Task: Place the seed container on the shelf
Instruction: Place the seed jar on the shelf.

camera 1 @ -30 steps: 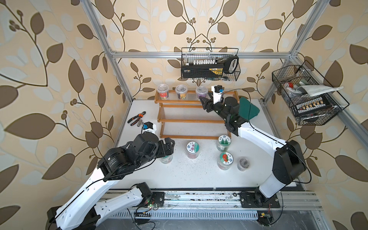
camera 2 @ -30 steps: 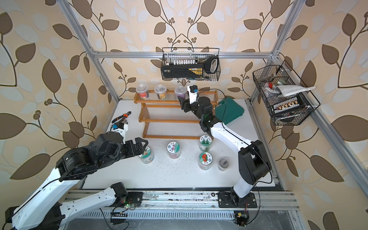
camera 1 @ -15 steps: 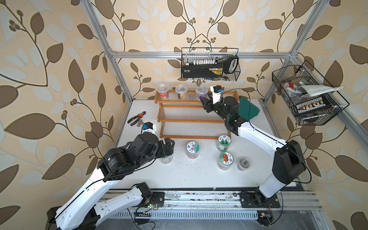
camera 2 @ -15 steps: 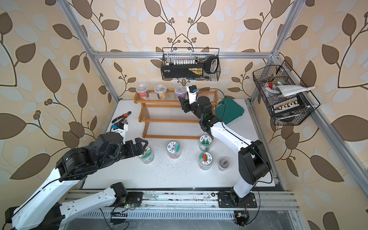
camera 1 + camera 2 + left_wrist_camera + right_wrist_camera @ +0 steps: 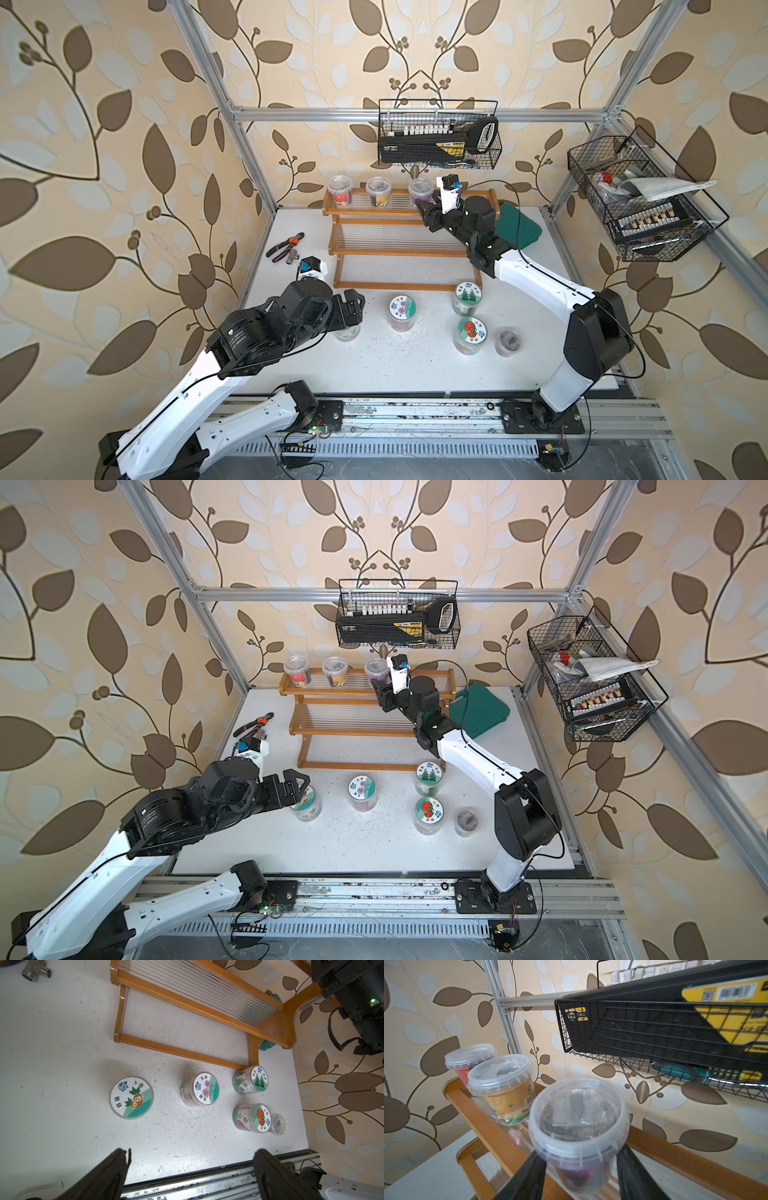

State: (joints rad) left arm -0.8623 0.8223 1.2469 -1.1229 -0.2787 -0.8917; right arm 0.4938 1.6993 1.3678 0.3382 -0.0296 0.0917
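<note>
Right gripper (image 5: 580,1153) straddled the seed container (image 5: 577,1118) at the shelf's (image 5: 395,239) top tier, its grip impossible to tell. Left gripper (image 5: 192,1151) hung open before the shelf.

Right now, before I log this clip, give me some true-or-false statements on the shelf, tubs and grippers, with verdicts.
1. The red tub stands on the shelf's top tier. True.
2. The left gripper holds a jar. False: it is open and empty above the table.
3. The right gripper's fingers flank the purple tub at the top tier. True.
4. The pliers lie on the shelf's middle tier. False: they lie on the table beside the shelf.
</note>
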